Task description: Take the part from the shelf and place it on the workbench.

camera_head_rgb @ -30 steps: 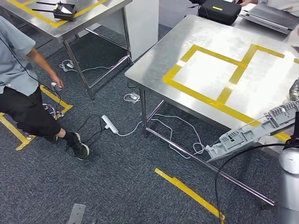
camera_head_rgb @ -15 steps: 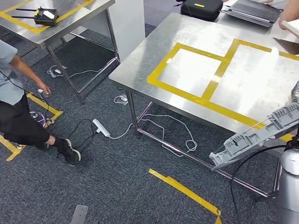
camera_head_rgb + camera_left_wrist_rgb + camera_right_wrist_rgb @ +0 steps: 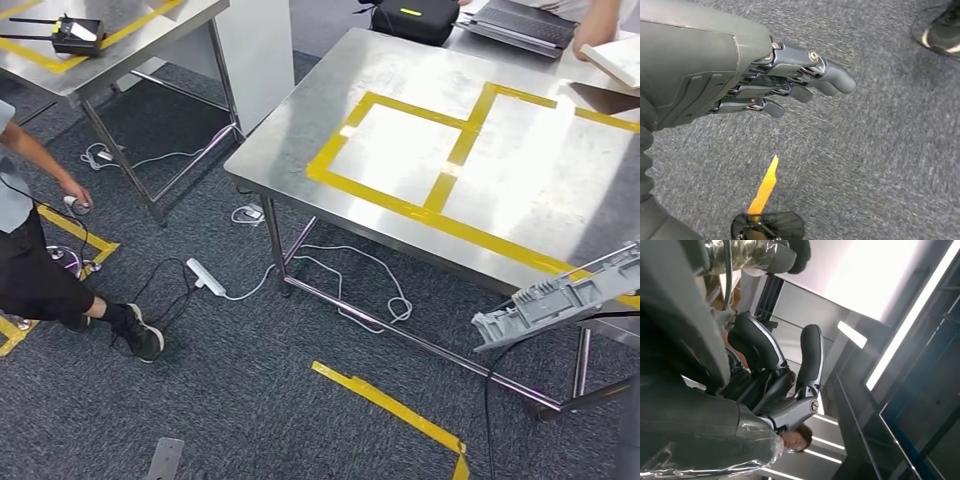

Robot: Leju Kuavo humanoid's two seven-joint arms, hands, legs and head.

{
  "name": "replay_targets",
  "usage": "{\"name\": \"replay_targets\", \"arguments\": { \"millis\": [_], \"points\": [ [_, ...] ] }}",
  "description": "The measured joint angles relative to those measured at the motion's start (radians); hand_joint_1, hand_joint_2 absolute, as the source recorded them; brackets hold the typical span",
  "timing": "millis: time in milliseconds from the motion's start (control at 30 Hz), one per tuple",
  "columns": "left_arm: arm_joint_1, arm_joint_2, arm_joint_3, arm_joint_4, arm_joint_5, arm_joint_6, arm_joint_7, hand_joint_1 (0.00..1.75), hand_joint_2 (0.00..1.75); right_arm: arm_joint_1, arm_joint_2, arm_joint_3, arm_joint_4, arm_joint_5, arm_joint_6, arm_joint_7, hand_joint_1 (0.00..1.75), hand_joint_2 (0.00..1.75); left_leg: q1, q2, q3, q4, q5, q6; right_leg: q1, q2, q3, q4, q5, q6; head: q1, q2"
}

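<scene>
Left hand (image 3: 791,80) empty, fingers straight (over carpet (image 3: 866,160)), yellow tape (image 3: 763,187)

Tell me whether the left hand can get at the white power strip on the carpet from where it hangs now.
Probably not: the left hand hangs open over bare carpet, while the power strip lies well off beside the workbench leg.

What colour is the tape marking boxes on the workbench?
Yellow tape on the steel workbench; head view.

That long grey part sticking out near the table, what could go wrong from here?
The grey part juts out low, level with the workbench edge, so it might knock the rim instead of clearing it. White cables trail on the floor under the bench, a possible snag for walking feet. A person crouches nearby.
</scene>
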Motion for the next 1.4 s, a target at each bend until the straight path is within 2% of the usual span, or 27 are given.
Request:
{"name": "replay_targets", "arguments": {
  "millis": [67,167,233,300,333,367,400,467,500,533,567,633,700,733,800,833,867,900,933,1000,1067,1133,1200,1267,1333,1367,1400],
  "points": [
    [0.001,0.001,0.0,0.0,0.0,0.0,0.0,0.0,1.75,-0.002,-0.001,0.0,-0.001,-0.001,0.001,0.001,1.75,1.75,-0.006,0.009,-0.002,0.01,-0.004,-0.007,0.005,-0.007,0.019,-0.031,-0.002,-0.013,-0.002,0.0],
    [0.0,0.002,0.0,0.0,0.0,0.0,0.0,0.0,1.75,0.001,-0.002,-0.001,-0.004,0.0,0.003,0.001,1.75,1.75,-0.004,0.012,-0.004,0.028,-0.022,-0.015,0.001,0.013,0.019,-0.029,-0.001,-0.032,-0.005,0.0],
    [-0.001,0.002,0.0,0.0,0.0,0.0,0.0,0.0,1.75,-0.001,-0.002,-0.002,-0.007,0.0,0.004,0.0,1.75,1.75,0.002,-0.007,-0.036,0.104,-0.07,-0.026,-0.003,0.024,0.021,-0.03,0.0,-0.042,-0.008,0.0],
    [0.001,0.002,0.0,0.0,0.0,0.0,0.0,0.0,1.75,0.0,-0.003,-0.002,-0.008,0.0,0.005,0.0,1.75,1.75,0.007,-0.016,-0.097,0.236,-0.128,-0.033,-0.002,0.038,0.021,-0.03,0.0,-0.046,-0.009,0.0],
    [0.001,0.001,0.0,0.0,0.0,0.0,0.0,0.0,1.75,0.0,-0.003,-0.002,-0.008,0.0,0.006,0.0,1.75,1.75,0.008,-0.016,-0.122,0.283,-0.139,-0.034,-0.002,0.047,0.021,-0.03,-0.001,-0.046,-0.009,0.0],
    [0.002,0.001,0.0,0.0,0.0,0.0,0.0,0.0,1.75,0.0,-0.003,-0.002,-0.008,0.0,0.006,0.0,1.75,1.75,0.009,-0.017,-0.132,0.298,-0.13,-0.032,-0.001,0.055,0.022,-0.03,-0.001,-0.046,-0.009,0.0],
    [0.002,0.0,0.0,0.0,0.0,0.0,0.0,0.0,1.75,0.0,-0.003,-0.002,-0.008,0.0,0.007,0.0,1.75,1.75,0.009,-0.019,-0.124,0.273,-0.102,-0.028,0.0,0.064,0.023,-0.03,-0.001,-0.046,-0.009,0.0],
    [0.001,0.001,0.0,0.0,-0.001,0.0,0.0,0.0,1.75,-0.002,-0.003,-0.002,-0.008,0.002,0.01,0.0,1.75,1.75,0.009,-0.046,-0.073,0.152,-0.026,-0.013,0.0,0.081,0.024,-0.03,-0.001,-0.046,-0.008,0.0],
    [0.001,0.002,0.0,0.0,-0.001,0.0,0.0,0.0,1.75,-0.004,-0.003,-0.002,-0.007,0.003,0.011,0.0,1.75,1.75,0.009,-0.065,-0.048,0.095,-0.001,-0.005,0.0,0.09,0.023,-0.03,-0.001,-0.044,-0.007,0.0],
    [0.001,0.003,0.0,0.0,-0.002,0.0,0.0,0.0,1.75,-0.006,-0.003,-0.001,-0.006,0.005,0.012,0.001,1.75,1.75,0.009,-0.081,-0.03,0.055,0.01,0.001,-0.002,0.098,0.02,-0.03,0.0,-0.041,-0.009,0.0],
    [-0.001,0.004,0.0,0.0,-0.002,0.0,0.0,0.0,1.75,-0.006,-0.003,-0.001,-0.004,0.006,0.013,0.001,1.75,1.75,0.008,-0.09,-0.022,0.036,0.008,0.005,-0.005,0.105,0.016,-0.03,0.002,-0.037,-0.01,0.0],
    [-0.004,0.003,0.0,0.0,-0.002,0.0,0.0,0.0,1.75,-0.007,-0.003,-0.001,0.0,0.009,0.014,0.001,1.75,1.75,0.009,-0.077,-0.017,0.019,0.003,0.006,-0.008,0.116,0.007,-0.031,0.005,-0.025,-0.014,0.0],
    [-0.008,0.001,-0.001,0.0,-0.002,0.0,0.0,0.0,1.75,-0.012,-0.004,0.001,0.002,0.013,0.014,0.001,1.75,1.75,0.013,-0.06,-0.011,0.004,0.007,0.008,-0.006,0.094,-0.011,-0.006,-0.014,-0.016,-0.008,0.0],
    [-0.009,0.0,-0.001,0.0,-0.003,0.0,0.0,0.0,1.75,-0.017,-0.004,0.001,0.003,0.014,0.014,0.0,1.75,1.75,0.015,-0.051,-0.009,-0.002,0.009,0.01,-0.005,0.076,-0.03,0.033,-0.037,-0.014,-0.005,0.0],
    [-0.01,0.0,-0.002,0.0,-0.004,-0.003,0.0,0.0,1.75,-0.026,-0.004,0.003,0.006,0.014,0.016,0.0,1.75,1.75,0.012,-0.033,-0.008,-0.002,0.008,0.015,-0.004,0.05,-0.089,0.158,-0.097,-0.008,0.001,0.0],
    [-0.01,-0.001,-0.002,0.0,-0.005,-0.005,0.0,0.0,1.75,-0.028,-0.004,0.003,0.008,0.013,0.019,0.001,1.75,1.75,0.011,-0.024,-0.008,-0.002,0.007,0.015,-0.005,0.046,-0.113,0.209,-0.113,-0.005,0.001,0.0],
    [-0.01,-0.001,-0.003,0.0,-0.006,-0.007,0.0,0.0,1.75,-0.03,-0.004,0.004,0.01,0.014,0.023,0.002,1.75,1.75,0.01,-0.014,-0.007,-0.002,0.007,0.015,-0.005,0.044,-0.125,0.232,-0.112,-0.003,0.001,0.0],
    [-0.011,-0.002,-0.004,0.0,-0.007,-0.008,0.0,0.0,1.75,-0.033,-0.004,0.004,0.011,0.014,0.027,0.003,1.75,1.75,0.01,-0.006,-0.007,-0.001,0.006,0.014,-0.005,0.04,-0.116,0.215,-0.092,-0.001,0.001,0.0],
    [-0.011,-0.003,-0.005,0.0,-0.007,-0.01,0.001,0.0,1.75,-0.038,-0.004,0.005,0.011,0.014,0.03,0.004,1.75,1.75,0.01,0.003,-0.005,0.0,0.004,0.012,-0.005,0.032,-0.087,0.159,-0.058,0.0,0.001,0.0],
    [-0.012,-0.003,-0.006,0.0,-0.008,-0.012,0.001,0.0,1.75,-0.05,-0.004,0.007,0.011,0.015,0.033,0.005,1.75,1.75,0.006,0.018,-0.004,0.006,-0.001,0.004,-0.001,-0.007,-0.014,0.025,-0.008,-0.002,0.001,0.0],
    [-0.012,-0.003,-0.006,0.0,-0.009,-0.013,0.001,0.0,1.75,-0.059,-0.004,0.008,0.011,0.015,0.034,0.006,1.75,1.75,-0.001,0.03,-0.004,0.013,-0.005,-0.004,0.004,-0.029,0.018,-0.033,0.002,-0.013,0.0,0.0],
    [-0.012,-0.002,-0.006,0.0,-0.009,-0.014,0.002,0.0,1.75,-0.061,-0.004,0.009,0.011,0.016,0.035,0.006,1.75,1.75,-0.003,0.043,-0.004,0.016,-0.007,-0.009,0.004,-0.012,0.015,-0.032,0.005,-0.025,-0.001,0.0],
    [-0.013,-0.002,-0.006,0.0,-0.009,-0.014,0.002,0.0,1.75,-0.065,-0.004,0.009,0.011,0.017,0.036,0.006,1.75,1.75,0.001,0.029,-0.01,0.037,-0.029,-0.019,0.0,0.004,0.014,-0.033,0.01,-0.036,-0.002,0.0],
    [-0.013,-0.002,-0.006,0.0,-0.009,-0.014,0.002,0.0,1.75,-0.069,-0.004,0.009,0.011,0.018,0.037,0.005,1.75,1.75,0.007,-0.003,-0.048,0.131,-0.088,-0.031,-0.003,0.02,0.014,-0.034,0.012,-0.045,-0.003,0.0],
    [-0.01,-0.002,-0.006,0.0,-0.01,-0.016,0.003,0.0,1.75,-0.069,-0.004,0.01,0.012,0.021,0.043,0.005,1.75,1.75,0.012,-0.016,-0.102,0.255,-0.141,-0.036,-0.003,0.038,0.013,-0.034,0.013,-0.048,-0.003,0.0],
    [-0.009,-0.002,-0.006,0.0,-0.01,-0.017,0.003,0.0,1.75,-0.069,-0.004,0.011,0.012,0.021,0.048,0.006,1.75,1.75,0.013,-0.017,-0.117,0.286,-0.144,-0.036,-0.003,0.046,0.013,-0.034,0.013,-0.049,-0.003,0.0],
    [-0.009,-0.002,-0.006,0.0,-0.01,-0.018,0.003,0.0,1.75,-0.069,-0.004,0.015,0.013,0.022,0.055,0.007,1.75,1.75,0.013,-0.018,-0.116,0.281,-0.128,-0.034,-0.003,0.054,0.014,-0.034,0.013,-0.049,-0.003,0.0]
  ]
}}
